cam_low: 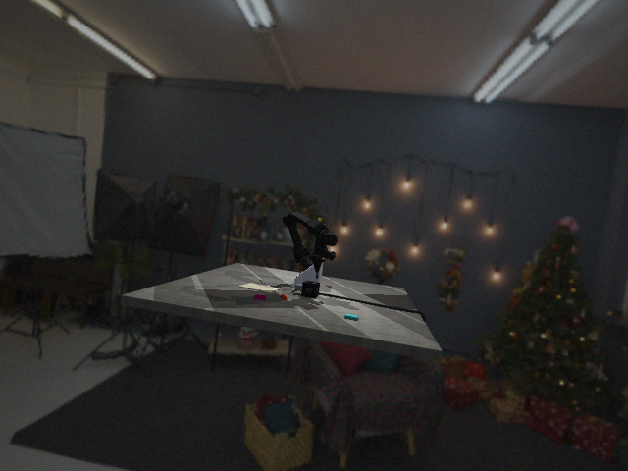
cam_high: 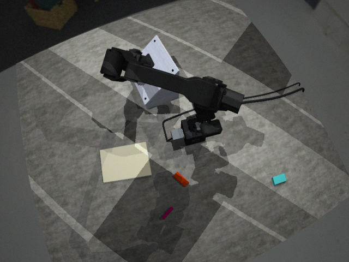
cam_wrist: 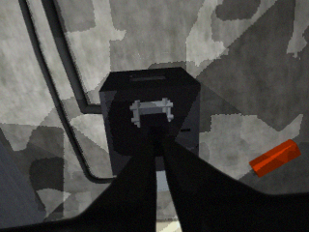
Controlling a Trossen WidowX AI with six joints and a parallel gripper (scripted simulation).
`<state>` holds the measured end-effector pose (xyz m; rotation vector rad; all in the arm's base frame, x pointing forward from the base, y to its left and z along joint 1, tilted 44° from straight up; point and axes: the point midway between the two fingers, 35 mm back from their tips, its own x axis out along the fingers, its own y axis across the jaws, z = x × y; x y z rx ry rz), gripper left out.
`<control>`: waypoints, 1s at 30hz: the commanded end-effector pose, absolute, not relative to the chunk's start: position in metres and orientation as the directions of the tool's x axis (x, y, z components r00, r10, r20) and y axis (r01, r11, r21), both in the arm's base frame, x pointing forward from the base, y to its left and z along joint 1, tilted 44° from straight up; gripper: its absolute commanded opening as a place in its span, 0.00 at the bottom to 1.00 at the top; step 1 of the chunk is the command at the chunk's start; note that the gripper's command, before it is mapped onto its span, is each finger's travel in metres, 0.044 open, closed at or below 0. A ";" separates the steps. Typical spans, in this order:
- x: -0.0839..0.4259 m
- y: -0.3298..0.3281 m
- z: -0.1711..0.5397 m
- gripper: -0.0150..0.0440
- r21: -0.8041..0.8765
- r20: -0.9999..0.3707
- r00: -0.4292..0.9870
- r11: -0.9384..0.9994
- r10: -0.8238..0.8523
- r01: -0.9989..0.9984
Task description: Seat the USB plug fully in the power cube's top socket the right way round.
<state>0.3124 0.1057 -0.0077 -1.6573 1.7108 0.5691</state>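
Matte black all over (cam_high: 160, 77) (cam_low: 295, 237), with long flat-sided links, chunky rounded joint housings and a blocky motor casing near the wrist; fingers black too, broad at the base, tapering to narrow tips

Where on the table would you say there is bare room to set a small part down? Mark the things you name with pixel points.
Bare patches lie between the orange block (cam_high: 180, 179) (cam_low: 283, 296) (cam_wrist: 275, 158) and the cyan block (cam_high: 279, 179) (cam_low: 350, 317), and between the cyan block and the table's near edge in the exterior view. It is crowded around the power cube (cam_high: 194, 138) (cam_low: 310, 289) (cam_wrist: 150, 82), with cables and gripper (cam_wrist: 157, 147) there.
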 end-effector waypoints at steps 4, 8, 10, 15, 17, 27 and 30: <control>0.312 0.106 -0.008 0.25 -0.119 -0.725 0.040 0.068 -0.688 -0.991; 0.312 0.106 -0.008 0.25 -0.119 -0.725 0.040 0.068 -0.688 -0.991; 0.312 0.106 -0.008 0.25 -0.122 -0.725 0.041 0.070 -0.688 -0.990; 0.312 0.105 -0.008 0.25 -0.126 -0.723 0.041 0.073 -0.689 -0.989; 0.312 0.105 -0.008 0.25 -0.126 -0.723 0.041 0.074 -0.690 -0.989; 0.312 0.104 -0.009 0.25 -0.128 -0.720 0.040 0.076 -0.693 -0.989; 0.312 0.103 -0.009 0.25 -0.129 -0.719 0.040 0.077 -0.694 -0.989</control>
